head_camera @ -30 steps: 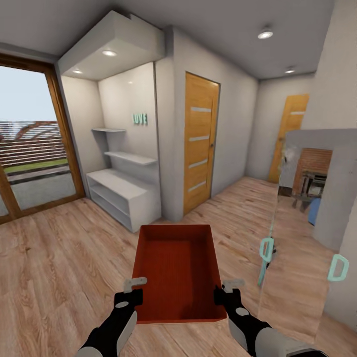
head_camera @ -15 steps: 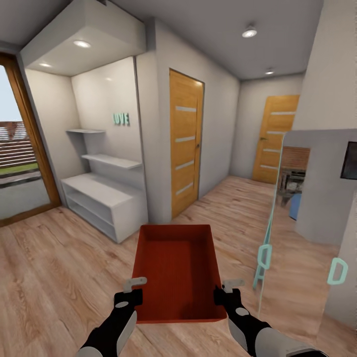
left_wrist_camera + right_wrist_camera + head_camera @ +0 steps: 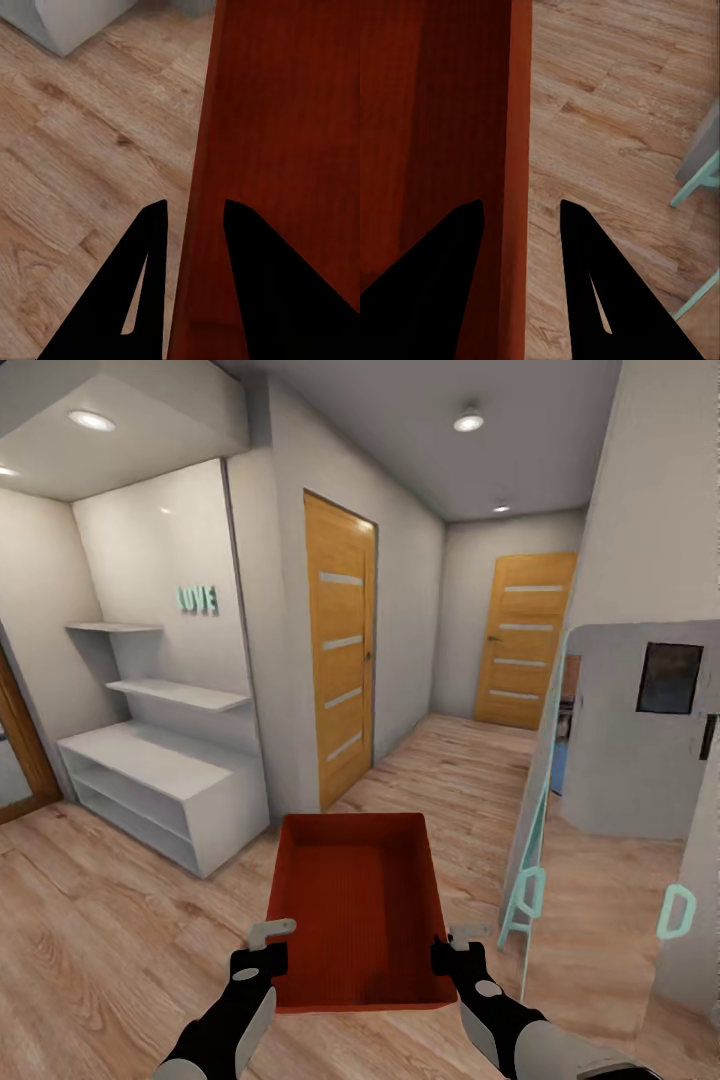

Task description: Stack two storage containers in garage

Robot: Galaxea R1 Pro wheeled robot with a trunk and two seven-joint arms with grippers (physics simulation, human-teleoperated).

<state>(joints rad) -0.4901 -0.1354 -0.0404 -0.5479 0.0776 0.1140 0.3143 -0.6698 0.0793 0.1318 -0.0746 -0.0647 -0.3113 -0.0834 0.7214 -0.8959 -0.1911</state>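
Observation:
One orange-red storage container (image 3: 360,905) hangs in front of me above the light wood plank floor, held level between both arms. My left gripper (image 3: 271,940) is shut on its left wall, and the left wrist view shows that ribbed wall (image 3: 196,187) pinched between the black fingers (image 3: 146,255). On the opposite side my right gripper (image 3: 462,940) is shut on the right wall (image 3: 516,150), with one finger (image 3: 446,262) inside the bin and the other outside. The bin looks empty.
A white shelf unit (image 3: 160,785) stands at the left under a "LOVE" sign. An orange door with glass slits (image 3: 338,645) is in the wall ahead, another (image 3: 525,640) at the hallway's end. A glass panel with teal handles (image 3: 530,890) stands close on my right.
The whole view has swung to the right: the patio door slid out at the left and the hallway moved toward centre. Both grippers keep the same hold on the container.

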